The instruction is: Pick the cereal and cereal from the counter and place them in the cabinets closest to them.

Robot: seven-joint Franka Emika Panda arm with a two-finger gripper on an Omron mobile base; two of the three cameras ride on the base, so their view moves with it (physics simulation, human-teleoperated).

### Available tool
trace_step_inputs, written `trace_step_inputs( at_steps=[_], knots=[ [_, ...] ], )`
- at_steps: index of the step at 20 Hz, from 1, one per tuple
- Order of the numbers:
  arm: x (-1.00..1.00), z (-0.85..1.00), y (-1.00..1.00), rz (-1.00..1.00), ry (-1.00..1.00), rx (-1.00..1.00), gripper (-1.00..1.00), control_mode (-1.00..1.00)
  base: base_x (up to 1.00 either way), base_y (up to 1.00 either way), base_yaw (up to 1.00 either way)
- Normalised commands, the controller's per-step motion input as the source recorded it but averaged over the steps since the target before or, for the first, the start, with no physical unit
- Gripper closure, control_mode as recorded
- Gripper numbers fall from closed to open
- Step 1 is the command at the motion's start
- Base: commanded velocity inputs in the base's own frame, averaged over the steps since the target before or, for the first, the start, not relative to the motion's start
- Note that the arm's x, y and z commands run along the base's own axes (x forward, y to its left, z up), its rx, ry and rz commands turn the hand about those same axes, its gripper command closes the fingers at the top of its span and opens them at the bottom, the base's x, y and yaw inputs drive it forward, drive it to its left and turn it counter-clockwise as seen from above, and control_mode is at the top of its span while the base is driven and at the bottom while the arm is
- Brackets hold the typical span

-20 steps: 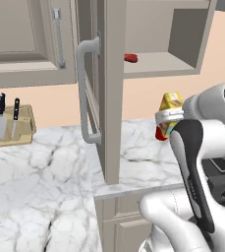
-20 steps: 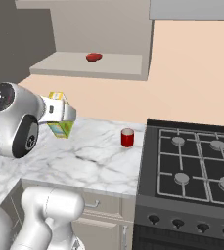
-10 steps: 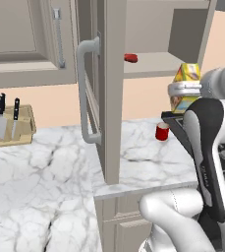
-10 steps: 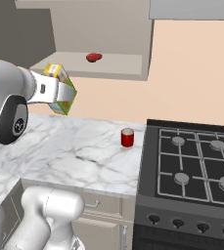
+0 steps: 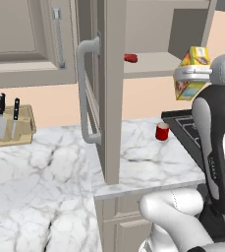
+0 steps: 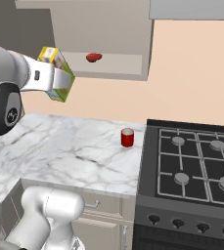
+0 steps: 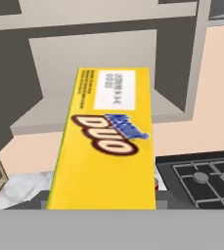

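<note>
The narrow yellow cereal box (image 5: 193,73) hangs tilted in the air, level with the open wall cabinet's shelf (image 5: 155,64) and just in front of its right end. My gripper (image 5: 191,75) is shut on it, the white hand wrapping its middle. From the right base view the box (image 6: 59,74) and gripper (image 6: 52,79) sit in front of the shelf's left end. In the hand view the box's yellow face (image 7: 108,146) points at the camera. The marble counter (image 5: 50,172) lies below. The wider orange-red cereal box is out of view.
The cabinet's open door (image 5: 109,98) with its grey handle (image 5: 84,93) juts out left of the arm. A small red item (image 6: 94,57) lies on the shelf. A red cup (image 6: 127,137) stands near the black hob (image 6: 191,166). A knife block (image 5: 8,125) sits far left.
The arm has lifted the yellow box from just above the counter up to shelf height. Cup, door and base have stayed put.
</note>
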Motion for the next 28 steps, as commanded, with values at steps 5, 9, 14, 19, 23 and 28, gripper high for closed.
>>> trace_step_inputs(
  at_steps=[5, 9, 14, 19, 23, 28],
  knots=[
    [0.02, -0.05, 0.00, 0.00, 0.02, -0.02, 1.00, -1.00, 0.00, 0.00, 0.00],
    [0.04, 0.27, 0.00, 0.00, 0.01, 0.03, 1.00, -1.00, 0.00, 0.00, 0.00],
    [0.14, 0.31, 0.00, 0.00, 0.01, 0.01, 1.00, -1.00, 0.00, 0.00, 0.00],
    [0.35, 0.05, 0.00, 0.00, 0.06, 0.00, 1.00, -1.00, 0.00, 0.00, 0.00],
    [0.46, 0.09, 0.00, 0.00, 0.03, 0.00, 1.00, -1.00, 0.00, 0.00, 0.00],
    [0.32, 0.09, 0.00, 0.00, 0.00, 0.00, 1.00, -1.00, 0.00, 0.00, 0.00]
  ],
)
